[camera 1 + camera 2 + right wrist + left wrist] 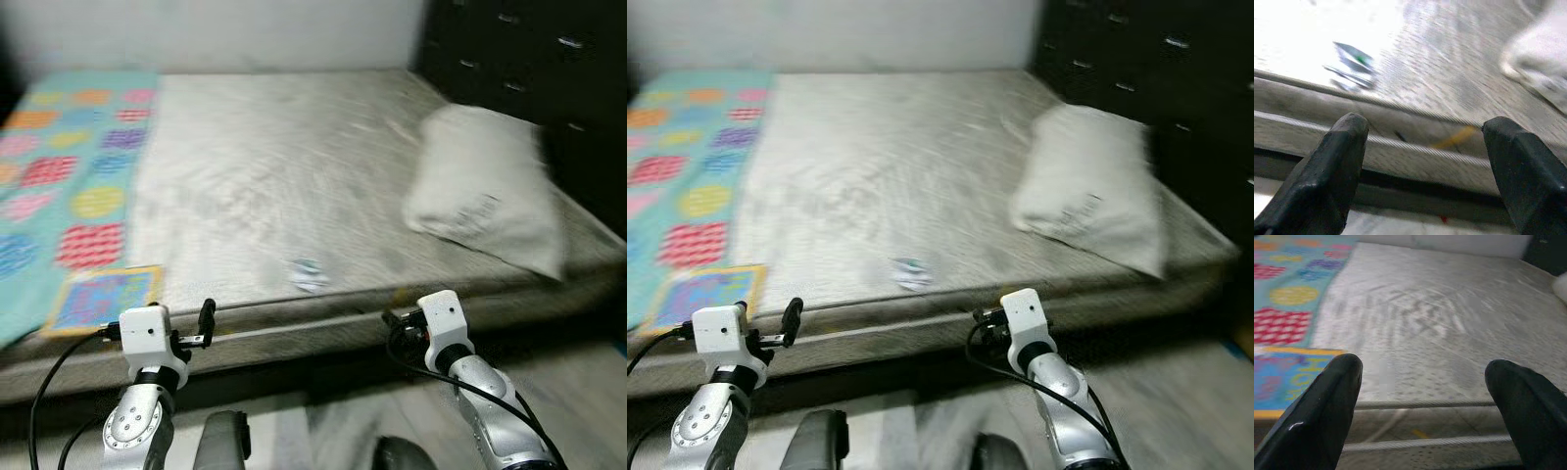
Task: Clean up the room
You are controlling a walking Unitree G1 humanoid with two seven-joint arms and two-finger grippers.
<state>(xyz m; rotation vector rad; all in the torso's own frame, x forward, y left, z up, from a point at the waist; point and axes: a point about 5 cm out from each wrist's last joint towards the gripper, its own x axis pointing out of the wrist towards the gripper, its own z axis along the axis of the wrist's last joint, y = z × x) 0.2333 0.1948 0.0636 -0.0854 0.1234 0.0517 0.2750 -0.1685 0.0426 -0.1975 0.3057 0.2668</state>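
A bare grey mattress [284, 166] lies before me. A small crumpled white-and-green wrapper [309, 275] rests on it near the front edge and appears blurred in the right wrist view [1354, 63]. A white pillow [485, 186] lies at the right end. A teal quilt [69, 176] with coloured patches covers the left side. A flat colourful square with a yellow border [103, 299] sits at the quilt's front corner. My left gripper [1424, 367] is open, low in front of the bed edge. My right gripper [1425, 125] is open too, facing the bed edge just right of the wrapper.
A dark headboard stands close along the right side of the bed. A pale wall [245, 29] runs behind the bed. Light floor [588, 392] shows below the bed's front edge, where both silver arms [137, 411] are held.
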